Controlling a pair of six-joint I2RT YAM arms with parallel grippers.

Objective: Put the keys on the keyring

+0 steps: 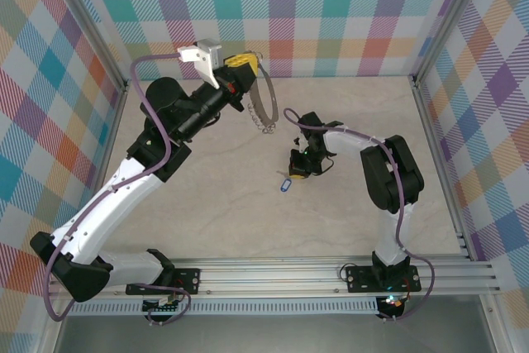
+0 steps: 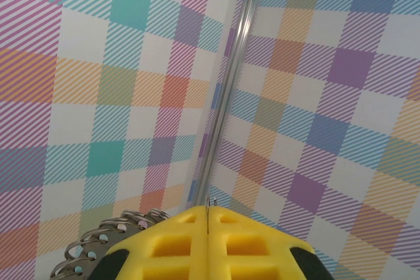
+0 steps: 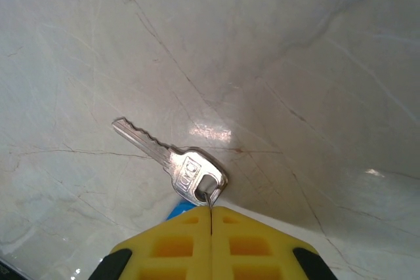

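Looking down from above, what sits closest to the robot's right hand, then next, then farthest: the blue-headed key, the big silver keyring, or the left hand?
1. the key: right beside the right hand, on its near-left side.
2. the keyring: farther back and left, held in the left hand.
3. the left hand: farthest, close to the back wall.

Polished silver metal key (image 3: 169, 160) gleams against the glossy, pale marble-look counter (image 3: 295, 63), which carries bright reflections. A blue plastic tag (image 3: 176, 212) edges out beneath the key. The right pincer (image 3: 211, 221) and left pincer (image 2: 207, 221) have matt yellow moulded fingers. The keyring (image 1: 263, 110) is a wide, flat grey band with shiny metal wire rings along its edge. Far walls (image 2: 98, 96) show a matt checked print.
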